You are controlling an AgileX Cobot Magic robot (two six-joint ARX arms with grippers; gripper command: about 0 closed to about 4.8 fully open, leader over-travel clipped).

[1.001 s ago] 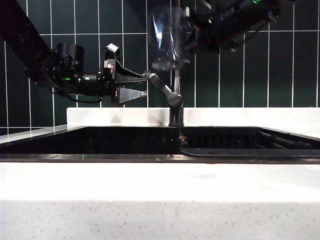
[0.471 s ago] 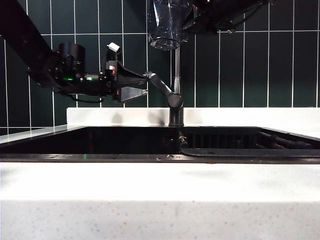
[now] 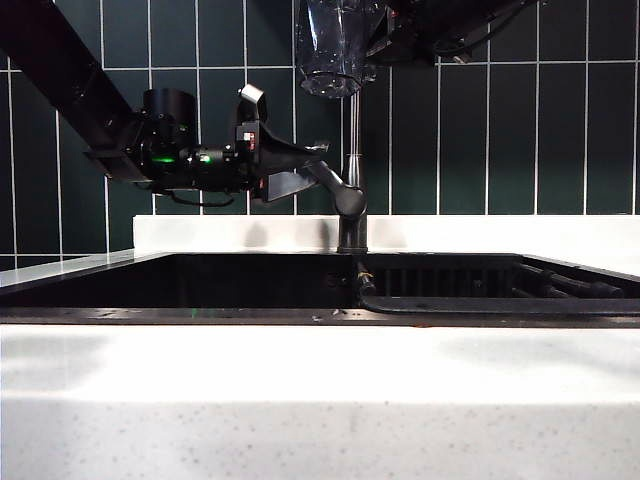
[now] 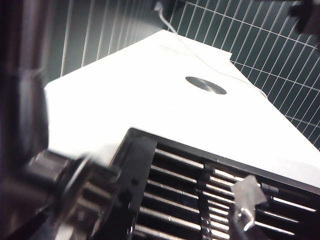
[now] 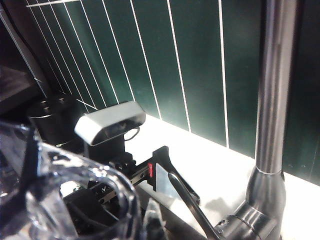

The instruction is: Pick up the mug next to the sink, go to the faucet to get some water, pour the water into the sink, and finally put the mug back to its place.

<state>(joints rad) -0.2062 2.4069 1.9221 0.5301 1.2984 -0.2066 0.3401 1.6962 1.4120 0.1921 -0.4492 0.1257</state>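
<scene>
The mug (image 3: 335, 48), a clear faceted glass, hangs high against the tiles just left of the faucet (image 3: 352, 150) pipe. My right gripper (image 3: 378, 42) is shut on the mug from the right. In the right wrist view the mug (image 5: 65, 190) fills the near corner beside the faucet (image 5: 275, 100). My left gripper (image 3: 303, 170) is open and level. One of its fingers is above and one below the tip of the faucet's lever handle (image 3: 335, 185). Whether they touch it I cannot tell. The black sink (image 3: 200, 280) lies below.
The white speckled counter (image 3: 320, 400) frames the basin. A dark slatted rack (image 4: 210, 200) lies in the sink and a round metal disc (image 4: 205, 85) is set in the counter behind it. Dark green wall tiles (image 3: 560, 140) close the back.
My left gripper has moved right until its open fingers reach around the lever's tip. The mug rose toward the top of the view, then held still.
</scene>
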